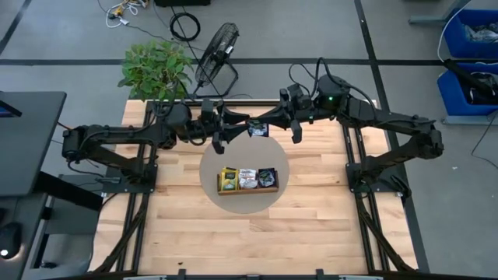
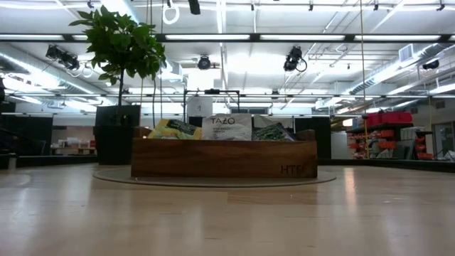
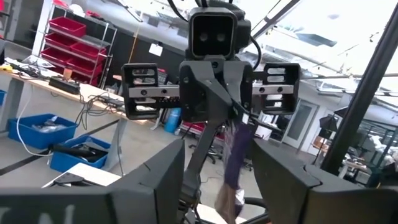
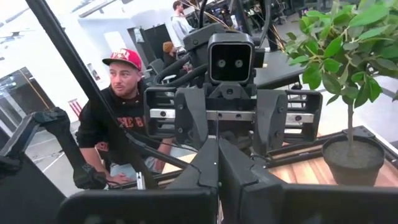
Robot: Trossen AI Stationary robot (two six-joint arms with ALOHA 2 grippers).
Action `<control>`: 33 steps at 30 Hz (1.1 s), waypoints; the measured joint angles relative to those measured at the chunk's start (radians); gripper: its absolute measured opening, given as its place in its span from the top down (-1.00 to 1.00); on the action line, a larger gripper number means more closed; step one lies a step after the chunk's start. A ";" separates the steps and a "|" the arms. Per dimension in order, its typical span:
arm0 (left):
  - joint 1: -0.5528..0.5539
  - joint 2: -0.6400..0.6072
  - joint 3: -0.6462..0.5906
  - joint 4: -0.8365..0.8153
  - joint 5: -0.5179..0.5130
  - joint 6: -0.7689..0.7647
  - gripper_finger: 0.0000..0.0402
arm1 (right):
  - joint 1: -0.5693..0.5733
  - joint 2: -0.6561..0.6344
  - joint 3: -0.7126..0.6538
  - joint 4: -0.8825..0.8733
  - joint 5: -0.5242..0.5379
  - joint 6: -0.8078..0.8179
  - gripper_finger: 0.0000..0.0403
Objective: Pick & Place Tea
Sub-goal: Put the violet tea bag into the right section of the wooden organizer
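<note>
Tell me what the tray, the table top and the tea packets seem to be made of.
Tray: looks like dark brown wood with a smooth satin finish; faint grain and lettering marked into its front. Table top: pale wood in glued strips, like butcher block, with a light sheen. Tea packets: probably printed paper or foil sachets, thin and flat; the look leaves it open.
</note>
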 joint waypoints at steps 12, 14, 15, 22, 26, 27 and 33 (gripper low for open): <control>0.000 0.000 0.000 -0.001 0.000 0.000 0.70 | 0.007 0.008 0.000 0.014 0.017 0.002 1.00; 0.000 0.000 0.000 -0.004 0.000 0.001 0.86 | 0.007 0.010 0.000 0.010 0.017 0.015 1.00; 0.000 0.000 0.000 -0.004 0.000 0.001 0.93 | 0.007 0.010 0.000 0.009 0.018 0.016 0.99; -0.001 0.001 0.001 -0.078 -0.002 0.010 0.98 | -0.010 -0.023 0.000 -0.017 0.002 0.012 0.68; -0.003 0.001 0.001 -0.109 -0.002 0.020 0.98 | -0.034 -0.053 0.001 -0.093 0.002 0.004 0.40; -0.003 0.001 0.001 -0.119 -0.001 0.025 0.98 | -0.039 -0.061 0.002 -0.118 0.000 -0.008 0.33; -0.003 0.001 0.001 -0.205 -0.001 0.040 0.98 | -0.045 -0.026 0.161 -0.437 -0.010 -0.147 0.10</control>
